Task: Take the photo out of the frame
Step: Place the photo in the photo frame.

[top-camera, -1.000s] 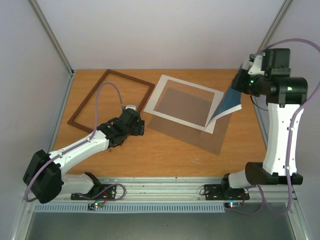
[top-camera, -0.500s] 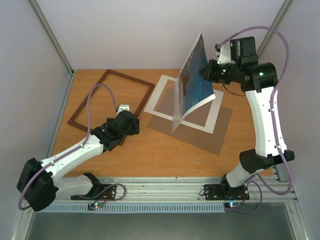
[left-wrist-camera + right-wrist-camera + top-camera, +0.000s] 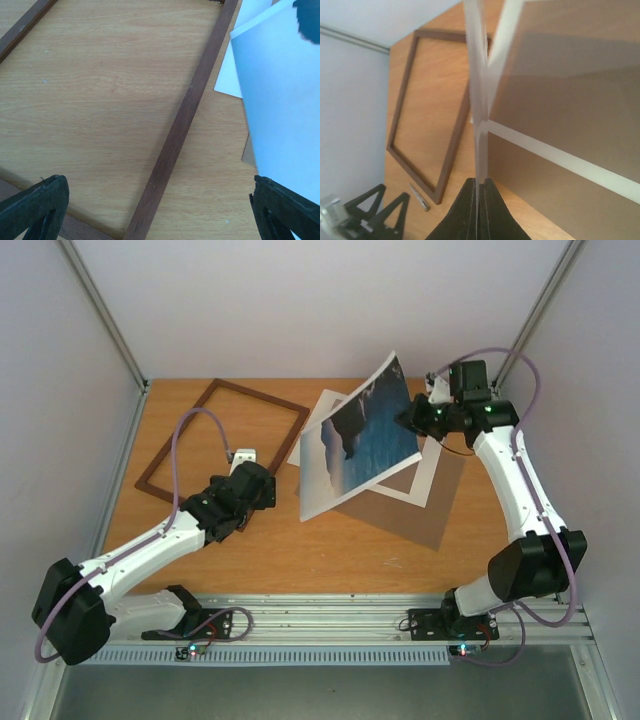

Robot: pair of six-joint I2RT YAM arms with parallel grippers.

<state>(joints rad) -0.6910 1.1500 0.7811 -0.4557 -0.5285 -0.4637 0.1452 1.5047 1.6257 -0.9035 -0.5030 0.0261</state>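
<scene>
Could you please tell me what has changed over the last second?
The right arm swung left, its shut jaws carrying the photo from the right side to above the white mat, where it hangs tilted. The left arm drew back slightly, jaws open. The frame, mat and brown backing sheet stayed put.

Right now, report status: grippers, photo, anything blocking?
Right gripper shut on the photo, held tilted above the mat board. Left gripper open over the frame, holding nothing. Nothing blocking.

Seascape photo [image 3: 358,440] tilted aloft, brown frame [image 3: 222,440] (empty) flat
</scene>
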